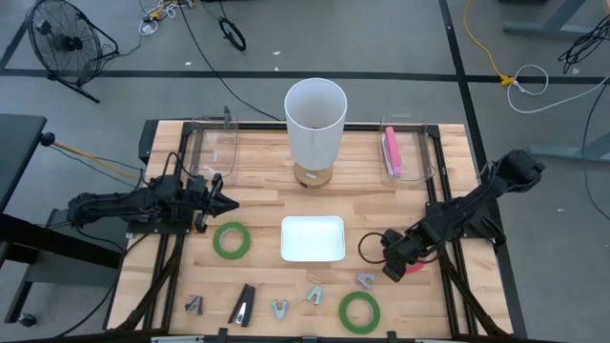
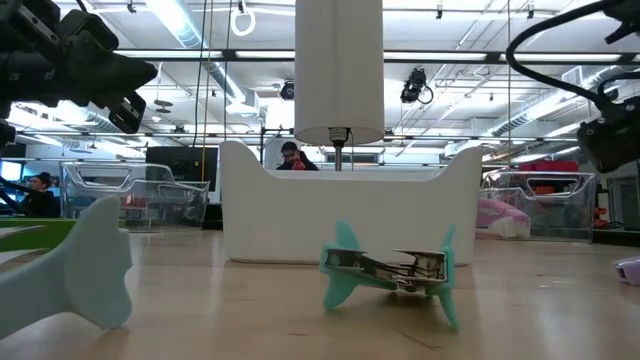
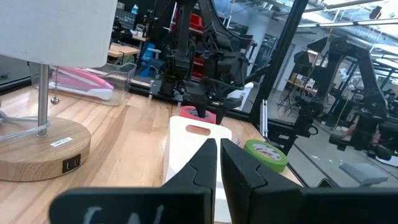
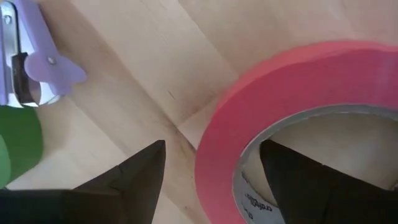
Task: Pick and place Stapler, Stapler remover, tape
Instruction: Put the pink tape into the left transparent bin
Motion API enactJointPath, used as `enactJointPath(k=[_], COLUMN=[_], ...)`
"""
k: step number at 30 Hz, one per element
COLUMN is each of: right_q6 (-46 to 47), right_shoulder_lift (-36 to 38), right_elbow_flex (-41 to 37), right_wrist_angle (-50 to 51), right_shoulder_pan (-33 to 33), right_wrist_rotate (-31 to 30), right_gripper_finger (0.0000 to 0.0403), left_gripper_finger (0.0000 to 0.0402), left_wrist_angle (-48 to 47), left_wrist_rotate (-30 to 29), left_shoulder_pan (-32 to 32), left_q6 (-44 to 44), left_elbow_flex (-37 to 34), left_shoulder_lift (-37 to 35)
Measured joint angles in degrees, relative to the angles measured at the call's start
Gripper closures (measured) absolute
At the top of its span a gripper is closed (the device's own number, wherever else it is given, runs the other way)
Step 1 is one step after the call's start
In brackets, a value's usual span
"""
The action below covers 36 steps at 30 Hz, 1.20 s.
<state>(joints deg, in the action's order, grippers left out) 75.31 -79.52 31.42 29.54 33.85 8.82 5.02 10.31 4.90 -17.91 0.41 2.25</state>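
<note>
On the right side of the table, the right gripper (image 1: 398,268) is low over a pink tape roll (image 1: 413,267), which the overhead view shows only as a sliver of pink beside the dark fingers. The right wrist view fills in the rest: the pink tape roll (image 4: 298,106) lies flat on the wood, and the fingers (image 4: 130,180) are spread with the roll's rim between them, one finger outside the ring and one over its hole. That same view catches a lilac staple remover (image 4: 37,68) and the edge of a green tape roll (image 4: 18,146) nearby.

The left gripper (image 1: 227,202) waits above the table's left side, its fingers (image 3: 205,165) pressed together, empty. Its wrist view looks across the white tray (image 3: 186,149) toward the right arm and a green tape roll (image 3: 266,154).

From above, the white tray (image 1: 312,238) sits at the table's middle, holding nothing. Behind it stands a lamp (image 1: 315,119) on a wooden base. A clear bin (image 1: 212,148) at the back left looks empty; a clear bin (image 1: 419,152) at the back right holds a pink stapler (image 1: 391,151). One green tape roll (image 1: 231,240) lies left of the tray, another (image 1: 359,311) near the front edge. Along the front lie a black stapler (image 1: 244,305) and several staple removers (image 1: 279,309).

The low view alone shows a teal staple remover (image 2: 390,270) close up, lying on its side before the tray's wall (image 2: 250,215).
</note>
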Motion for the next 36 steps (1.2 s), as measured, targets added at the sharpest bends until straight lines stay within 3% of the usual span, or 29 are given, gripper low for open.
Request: enactJointPath(k=[4, 7, 13, 20, 24, 29, 36], right_q6=[-0.35, -0.1, 1.18, -1.13, -8.18, -15.9, -34.3], right_shoulder_lift=[-0.28, -0.38, -0.4, -0.14, 0.9, 2.06, 2.48], right_elbow_flex=[0.04, 0.02, 0.02, 1.7, 8.64, 20.04, 34.8], right_wrist_angle=[1.03, 1.66, 3.09, 4.36, 9.49, 18.63, 15.65], right_shoulder_pan=[0.13, 0.11, 0.15, 0.13, -1.09, -3.23, -6.99], right_wrist_rotate=[-2.39, -3.08, -4.86, -6.42, -17.84, -25.4, -35.9], right_gripper_finger=[0.014, 0.0175, 0.0343, 0.0342, 0.0342, 0.0342, 0.0342], left_gripper_finger=[0.0378, 0.0378, 0.0378, 0.0378, 0.0378, 0.0378, 0.0378], left_wrist_angle=[-0.44, -0.61, -0.59, -0.32, 4.15, 12.95, 17.53], left_wrist_rotate=[-0.01, -0.02, -0.01, -0.01, -0.03, -0.02, -1.41], left_shoulder_pan=[-0.01, 0.01, 0.01, 0.01, 0.01, -0.01, -0.01], left_q6=[0.0, 0.01, 0.31, 0.37, 0.57, 0.55, -2.5], left_elbow_flex=[0.01, 0.0, 0.01, 0.0, -0.01, 0.0, 0.01], left_shoulder_lift=[0.0, 0.01, 0.0, -0.01, 0.01, -0.01, 0.01])
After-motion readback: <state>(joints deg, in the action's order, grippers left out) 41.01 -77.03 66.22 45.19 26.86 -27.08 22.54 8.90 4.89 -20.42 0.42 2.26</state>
